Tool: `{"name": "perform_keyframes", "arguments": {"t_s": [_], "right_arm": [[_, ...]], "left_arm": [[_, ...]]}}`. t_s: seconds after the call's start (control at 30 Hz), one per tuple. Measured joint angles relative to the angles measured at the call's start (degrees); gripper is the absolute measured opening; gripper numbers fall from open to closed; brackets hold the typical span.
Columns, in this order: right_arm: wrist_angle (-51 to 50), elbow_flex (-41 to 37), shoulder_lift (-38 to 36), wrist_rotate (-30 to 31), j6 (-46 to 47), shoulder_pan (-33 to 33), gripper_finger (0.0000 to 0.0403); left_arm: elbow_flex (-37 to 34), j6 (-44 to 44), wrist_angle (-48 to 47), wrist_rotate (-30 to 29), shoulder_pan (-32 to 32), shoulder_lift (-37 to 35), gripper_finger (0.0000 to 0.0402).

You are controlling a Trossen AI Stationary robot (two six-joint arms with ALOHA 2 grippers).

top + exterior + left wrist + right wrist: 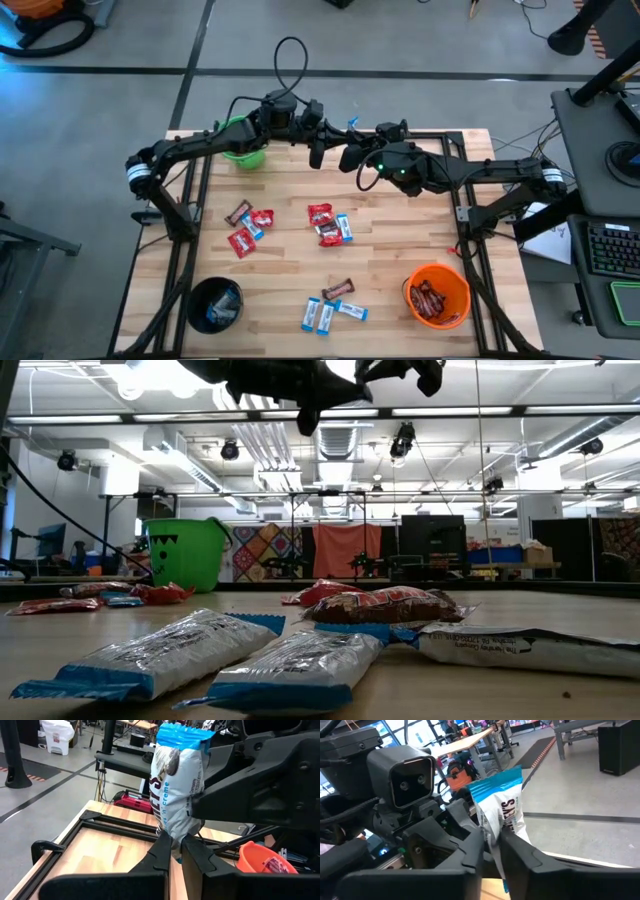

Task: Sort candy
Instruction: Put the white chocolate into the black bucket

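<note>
Left pincer raised above bench far edge, fingers pressed on lower end of upright blue-and-white packet. Right pincer directly opposite, fingers close on either side of same packet's lower part; firm grip or loosening, cannot tell. Green bucket just beside left pincer. Remaining candy on bench below, nearer front.
</note>
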Motion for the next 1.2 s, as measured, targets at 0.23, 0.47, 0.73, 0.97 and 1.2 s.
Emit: {"name": "perform_keyframes", "arguments": {"t_s": [0.23, 0.47, 0.73, 0.97, 1.2], "right_arm": [[0.1, 0.0, 0.0, -0.1, 0.0, -0.2, 0.0115], [0.0, 0.0, 0.0, 0.3, 0.0, -0.6, 0.0150], [-2.6, 0.0, -2.2, 0.8, -0.2, -1.2, 0.0157], [-6.6, 0.0, -4.9, 2.2, -0.1, -1.2, 0.0159], [-13.8, 0.1, -6.7, 1.7, 2.5, -1.2, 0.0160]], "left_arm": [[0.0, 0.1, -0.7, -0.1, 0.0, 0.1, 0.0000], [0.0, 0.2, -0.7, -0.2, 0.0, 0.1, 0.0000], [0.0, 0.2, -2.0, -0.1, 2.2, -0.7, 0.0000], [0.0, 0.6, -7.6, 0.1, 3.0, -3.5, 0.0000], [0.0, 1.9, -21.8, -2.4, 0.8, -8.6, 0.0000]]}}
